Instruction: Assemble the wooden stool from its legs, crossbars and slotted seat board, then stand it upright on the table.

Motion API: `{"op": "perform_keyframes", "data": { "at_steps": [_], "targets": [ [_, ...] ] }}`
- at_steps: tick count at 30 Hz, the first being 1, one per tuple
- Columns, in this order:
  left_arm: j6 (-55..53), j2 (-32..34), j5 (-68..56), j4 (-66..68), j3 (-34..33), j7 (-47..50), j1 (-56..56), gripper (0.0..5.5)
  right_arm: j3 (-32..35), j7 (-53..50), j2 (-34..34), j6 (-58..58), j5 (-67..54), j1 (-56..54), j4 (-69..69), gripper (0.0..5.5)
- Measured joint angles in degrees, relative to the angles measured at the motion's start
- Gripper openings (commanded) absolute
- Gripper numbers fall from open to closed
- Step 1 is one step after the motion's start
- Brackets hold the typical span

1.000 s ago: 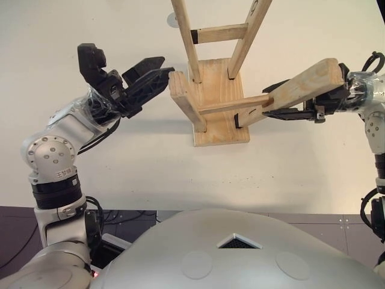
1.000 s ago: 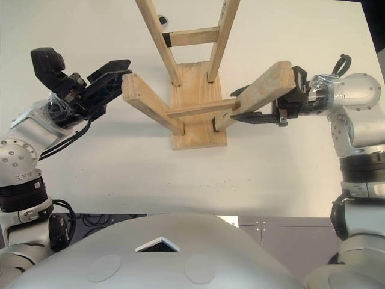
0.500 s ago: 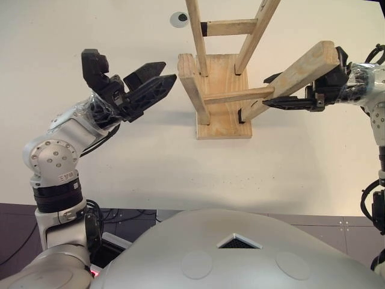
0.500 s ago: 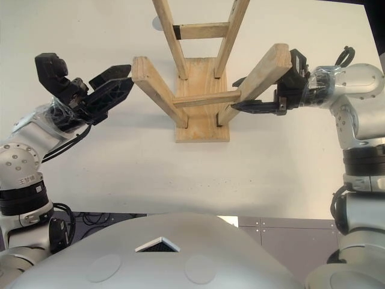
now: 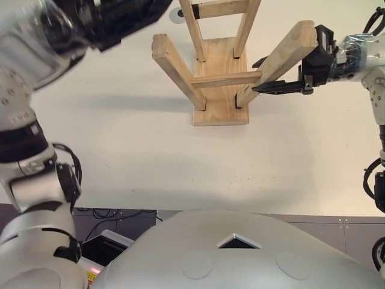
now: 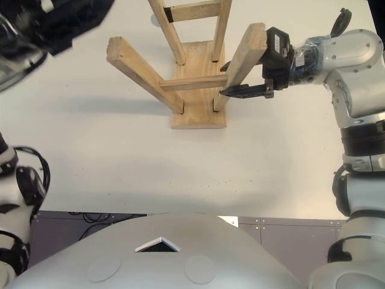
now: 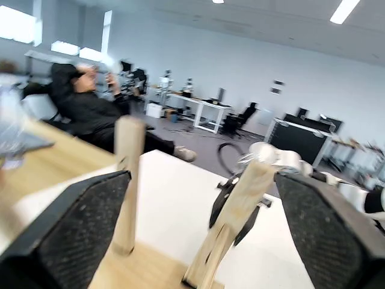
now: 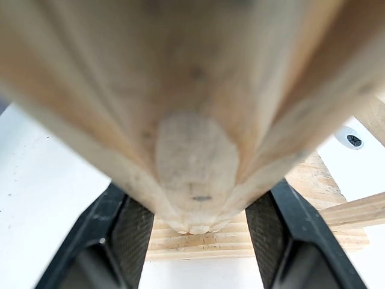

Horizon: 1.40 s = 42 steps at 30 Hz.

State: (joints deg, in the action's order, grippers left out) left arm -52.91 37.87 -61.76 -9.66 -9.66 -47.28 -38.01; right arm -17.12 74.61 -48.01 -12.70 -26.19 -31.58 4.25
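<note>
R gripper (image 5: 264, 75) clamps 1 leg (image 5: 287, 49) of upturned stool (image 5: 220, 114), prob. to flip it; L gripper (image 7: 198, 232) wide open, empty, stool just ahead.

Pale wooden stool (image 5: 219, 78) upside down — seat board (image 5: 220, 114) flat on table (image 5: 120, 150), legs (image 5: 174, 69) up, seemingly slotted.

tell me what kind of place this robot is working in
Probably an open-plan office or robotics lab: rows of desks, office chairs and ceiling strip lights sit behind the white table holding the stool.
</note>
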Motion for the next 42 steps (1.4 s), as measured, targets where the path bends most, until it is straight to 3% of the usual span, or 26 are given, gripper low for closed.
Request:
{"op": "perform_keyframes", "data": {
  "at_steps": [3, 6, 12, 15, 22, 30, 35, 42],
  "targets": [
    [-2.5, -0.1, 1.8, 0.6, 6.5, -4.1, -13.6, 4.38, -0.9, -1.0, 0.0, -0.1, 0.0, -0.3, -0.3, 2.03],
    [-4.8, 0.0, 8.2, 1.1, 17.9, -9.5, -23.1, 4.38, -1.4, -2.1, 0.0, -0.4, -0.1, -0.4, -0.4, 2.03],
    [3.3, -0.3, 33.2, 7.3, 46.2, -20.4, -26.3, 3.59, -2.1, -5.1, 0.4, -0.5, -0.7, -0.1, 0.1, 2.03],
    [10.2, -3.0, 43.3, 12.9, 54.3, -22.3, -27.7, 3.14, -2.7, -6.9, 0.5, -0.5, -0.9, 0.4, 0.0, 2.03],
    [17.1, -8.6, 54.0, 23.1, 57.2, -25.3, -29.1, 1.90, -3.4, -9.6, 0.5, -0.5, -1.0, 1.0, -0.1, 2.03],
    [23.3, -12.0, 63.0, 23.1, 60.5, -27.0, -27.0, 0.76, -3.5, -10.7, 0.6, -1.0, -1.2, 1.9, 0.0, 2.03],
    [30.8, -13.5, 69.7, 26.9, 63.0, -27.0, -26.7, 0.72, -3.4, -13.6, 2.8, -4.1, -2.8, 3.5, 0.1, 2.03],
    [28.4, -16.2, 73.0, 30.1, 61.5, -27.4, -24.9, 0.58, -6.1, -17.2, 5.0, -12.5, -1.2, -1.0, -1.9, 2.03]
  ]
}}
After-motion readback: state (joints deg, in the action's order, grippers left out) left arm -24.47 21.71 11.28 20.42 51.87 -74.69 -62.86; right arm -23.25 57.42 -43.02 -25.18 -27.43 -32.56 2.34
